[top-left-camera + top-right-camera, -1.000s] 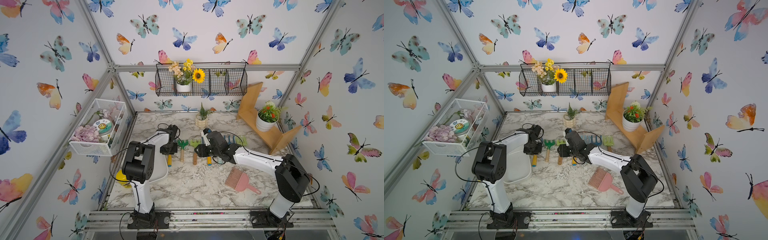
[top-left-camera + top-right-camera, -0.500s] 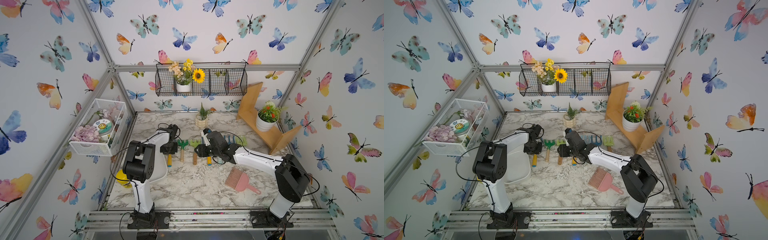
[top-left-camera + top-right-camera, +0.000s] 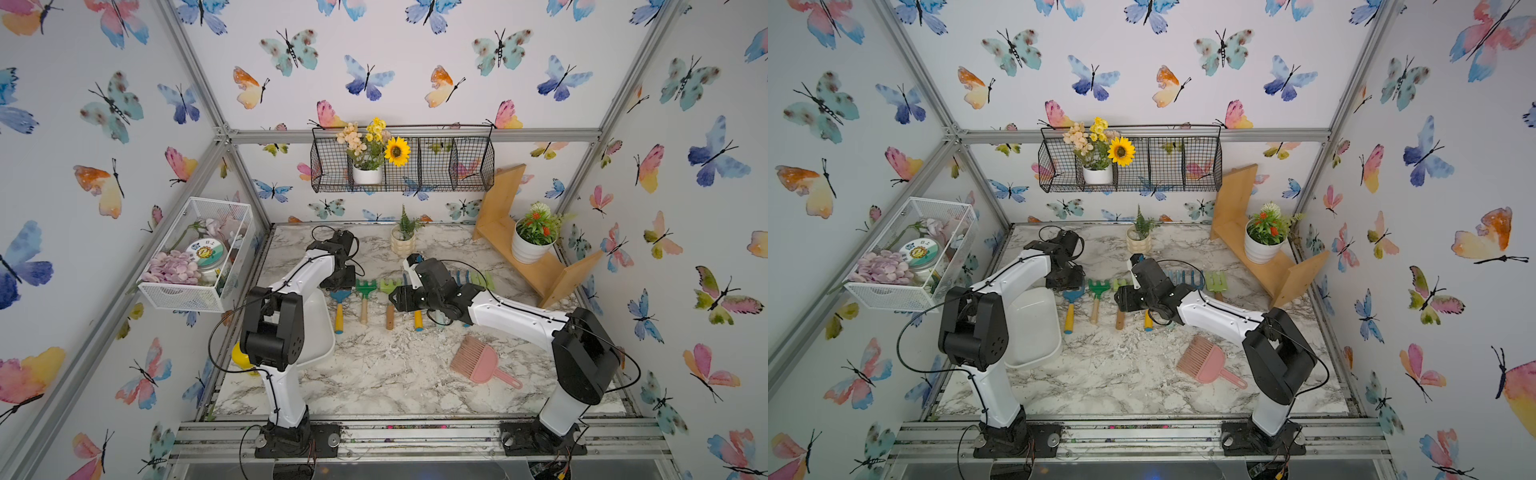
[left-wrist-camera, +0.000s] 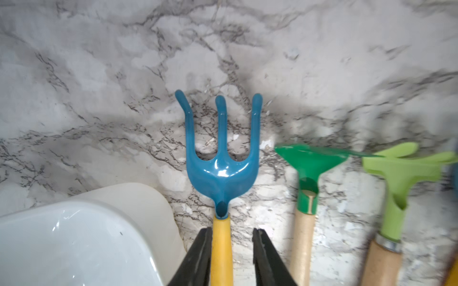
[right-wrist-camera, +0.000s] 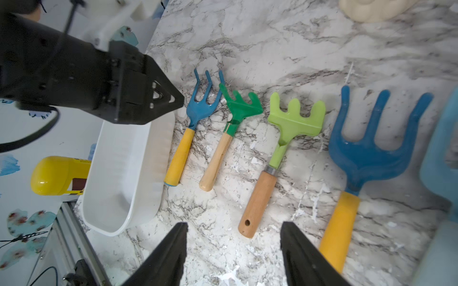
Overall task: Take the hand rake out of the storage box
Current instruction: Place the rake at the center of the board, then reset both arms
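Observation:
The hand rake (image 4: 221, 170), blue with three prongs and a yellow handle, lies flat on the marble table just right of the storage box (image 4: 74, 235). It shows in both top views (image 3: 340, 305) (image 3: 1071, 307). The box is a white oblong bin (image 3: 322, 336) (image 5: 128, 168), and what I see of its inside is bare. My left gripper (image 4: 232, 230) hovers over the yellow handle with its jaws open: one finger lines up with the handle's edge and a gap shows at the other. My right gripper (image 5: 233, 224) hovers open over bare table near the tool handles, holding nothing.
In a row right of the hand rake lie a green rake (image 5: 230, 123), a light-green rake (image 5: 292, 121) and a big blue fork (image 5: 366, 153). A pink brush (image 3: 478, 361) lies front right. A yellow object (image 5: 57, 175) sits left of the box. A small plant pot (image 3: 402, 243) and a wooden shelf (image 3: 540, 270) stand at the back.
Hardly anything has shifted in the top views except my left arm, which has lifted away from the hand rake: the right arm and the row of tools stay where they were.

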You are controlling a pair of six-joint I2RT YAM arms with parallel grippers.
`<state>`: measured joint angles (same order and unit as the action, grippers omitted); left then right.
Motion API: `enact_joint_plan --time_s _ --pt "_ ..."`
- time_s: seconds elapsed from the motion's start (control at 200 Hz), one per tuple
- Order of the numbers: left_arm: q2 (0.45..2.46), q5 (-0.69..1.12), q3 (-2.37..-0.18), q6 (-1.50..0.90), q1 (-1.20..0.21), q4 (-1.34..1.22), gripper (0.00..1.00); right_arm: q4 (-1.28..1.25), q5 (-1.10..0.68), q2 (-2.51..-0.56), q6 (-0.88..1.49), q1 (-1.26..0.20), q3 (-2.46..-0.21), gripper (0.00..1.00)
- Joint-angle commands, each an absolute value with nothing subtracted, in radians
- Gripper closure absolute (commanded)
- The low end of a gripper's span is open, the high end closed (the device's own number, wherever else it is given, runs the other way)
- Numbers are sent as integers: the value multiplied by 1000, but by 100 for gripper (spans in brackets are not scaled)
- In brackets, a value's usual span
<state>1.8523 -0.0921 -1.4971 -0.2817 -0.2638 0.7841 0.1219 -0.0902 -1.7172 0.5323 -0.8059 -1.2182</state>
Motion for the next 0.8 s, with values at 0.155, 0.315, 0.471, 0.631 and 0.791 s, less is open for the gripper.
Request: enact_joint_plan --time_s 0.155,0.315,0.471,0.631,0.791 --pt "1547 26 -1349 -294 -265 500 64 194 83 -1578 345 -630 -1194 2" --pt "1367 -55 -1137 -266 -265 310 6 155 103 -1517 275 -446 -1131 2" --pt "1238 -245 -946 -257 -257 176 1 60 85 -1489 232 -273 -1055 2" --pt "1174 -271 -758 -233 -176 2 1 -122 96 -1457 149 -148 -911 2" --pt "1165 -198 -573 -225 -41 -243 1 -305 74 -1453 66 -60 -769 2"
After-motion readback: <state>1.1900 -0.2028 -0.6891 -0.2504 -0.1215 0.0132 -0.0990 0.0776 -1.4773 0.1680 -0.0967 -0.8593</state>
